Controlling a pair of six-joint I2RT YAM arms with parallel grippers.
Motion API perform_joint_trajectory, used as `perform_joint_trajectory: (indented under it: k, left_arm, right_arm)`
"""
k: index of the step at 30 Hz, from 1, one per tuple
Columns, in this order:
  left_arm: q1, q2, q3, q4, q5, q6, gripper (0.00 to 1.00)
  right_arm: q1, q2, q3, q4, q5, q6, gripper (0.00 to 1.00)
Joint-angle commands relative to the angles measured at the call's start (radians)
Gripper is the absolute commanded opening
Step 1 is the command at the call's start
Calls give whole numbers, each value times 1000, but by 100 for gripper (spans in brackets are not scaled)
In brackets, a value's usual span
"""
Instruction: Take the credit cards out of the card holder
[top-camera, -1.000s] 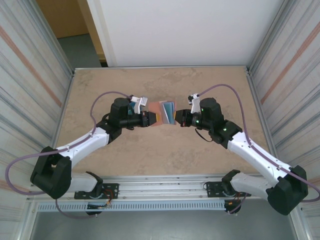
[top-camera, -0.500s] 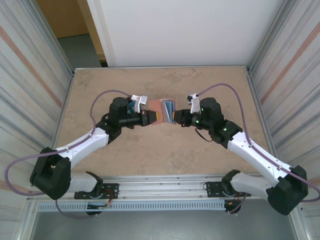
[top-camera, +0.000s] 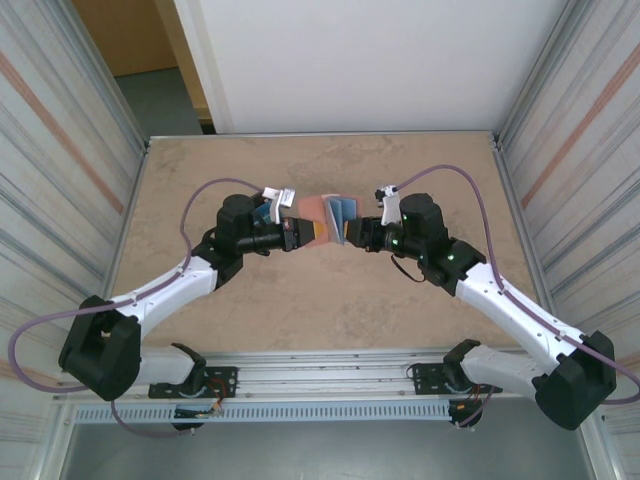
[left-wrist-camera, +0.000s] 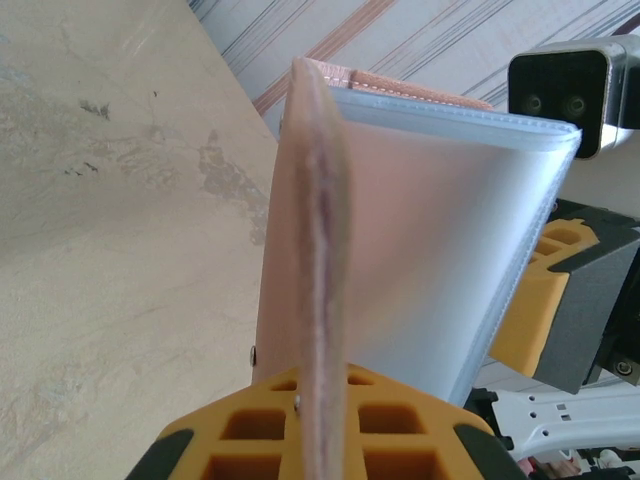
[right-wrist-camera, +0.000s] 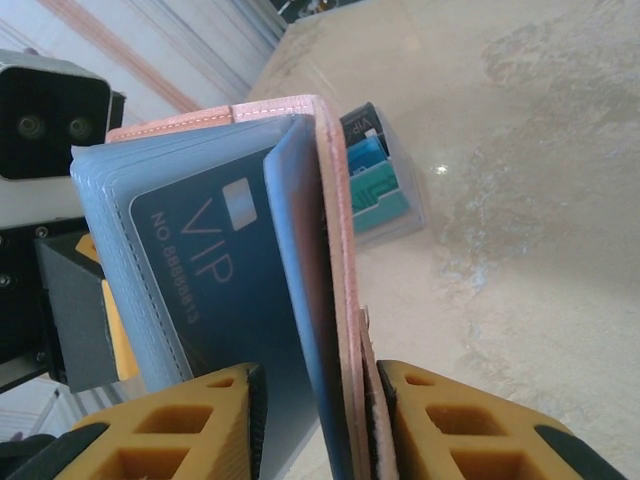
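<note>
The salmon-pink card holder (top-camera: 322, 210) hangs above the table between both arms. My left gripper (top-camera: 300, 232) is shut on one flap, seen edge-on (left-wrist-camera: 320, 250) with a clear plastic sleeve (left-wrist-camera: 440, 220) beside it. My right gripper (right-wrist-camera: 320, 400) stands open around the other flap (right-wrist-camera: 335, 230). That flap rests against one pad, and a gap shows at the other pad. A dark blue VIP credit card (right-wrist-camera: 215, 270) sits in the blue-grey inside. More teal and blue credit cards (right-wrist-camera: 378, 185) lie on the table beyond.
The marbled tan table (top-camera: 330, 310) is fenced by striped walls (top-camera: 60, 170) left and right, with a white panel (top-camera: 370, 60) at the back. The other arm's wrist camera (left-wrist-camera: 575, 95) sits close behind the holder.
My right gripper's jaws have come apart from a shut grip on the flap. The card holder has shifted slightly toward the back. The left grip is unchanged.
</note>
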Motion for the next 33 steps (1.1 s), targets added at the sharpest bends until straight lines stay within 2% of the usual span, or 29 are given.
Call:
perform_joint_trajectory:
  k: [1,8,11,13,18,22,24,28,33]
  left_arm:
    - [-4,8,5,60,25,-15,2]
    - [-5,25,3,74,29,-16,2]
    - [-5,30,6,53,23,-10,7]
    - [-5,34,10,40,22,-10,19]
    - [-6,49,19,47,42,-22,38]
    - [-5,53,20,48,48,-28,42]
    - [-5,51,19,39,46,-26,42]
    - [-5,46,18,13,32,-19,34]
    - [-5,44,21,3,25,-10,26]
  right_arm:
    - [12,10,46,28,-43,-13,28]
    - [23,10,54,37,-55,-10,1]
    - [25,3,52,36,-52,-11,0]
    - [26,-1,54,31,-42,-12,0]
    - [31,-10,60,-9,27,-19,0]
    - [34,-28,65,-52,107,-18,0]
    - [34,-40,67,-78,150,-17,0]
    - [34,-74,61,-108,204,-16,0]
    - [32,-110,53,-115,210,-14,0]
